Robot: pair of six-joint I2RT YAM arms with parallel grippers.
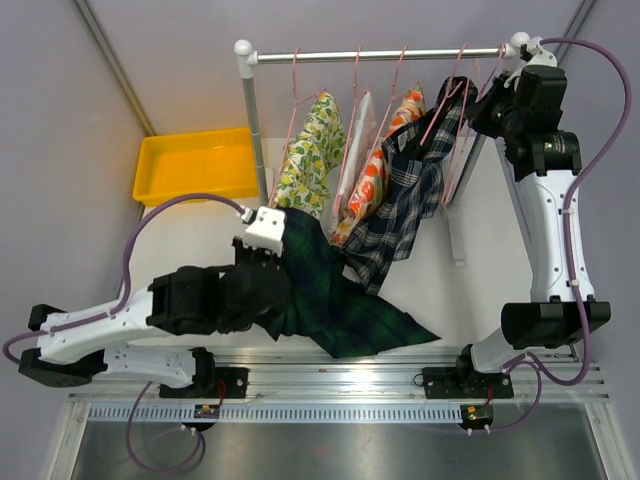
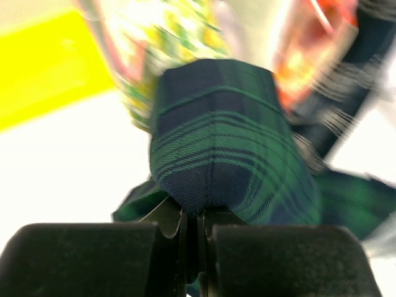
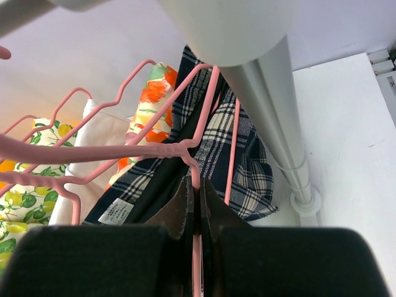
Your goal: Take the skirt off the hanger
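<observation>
A dark green and navy plaid skirt [image 1: 345, 305] lies draped low over the white table, in front of the hanging clothes. My left gripper [image 1: 262, 255] is shut on its folded upper edge, and the fabric bulges just past the jaws in the left wrist view [image 2: 223, 148]. My right gripper [image 1: 480, 108] is up at the rail, shut on the wire of a pink hanger [image 3: 154, 150]. A navy and white checked garment [image 1: 405, 200] hangs on the next hanger. The same garment shows under the right jaws [image 3: 247, 167].
A metal clothes rail [image 1: 380, 56] carries several pink hangers with a lemon-print garment [image 1: 310, 150], a white one and an orange floral one [image 1: 375, 170]. A yellow bin [image 1: 195, 165] stands at the back left. The rail's right post [image 3: 272, 111] stands close to the right gripper.
</observation>
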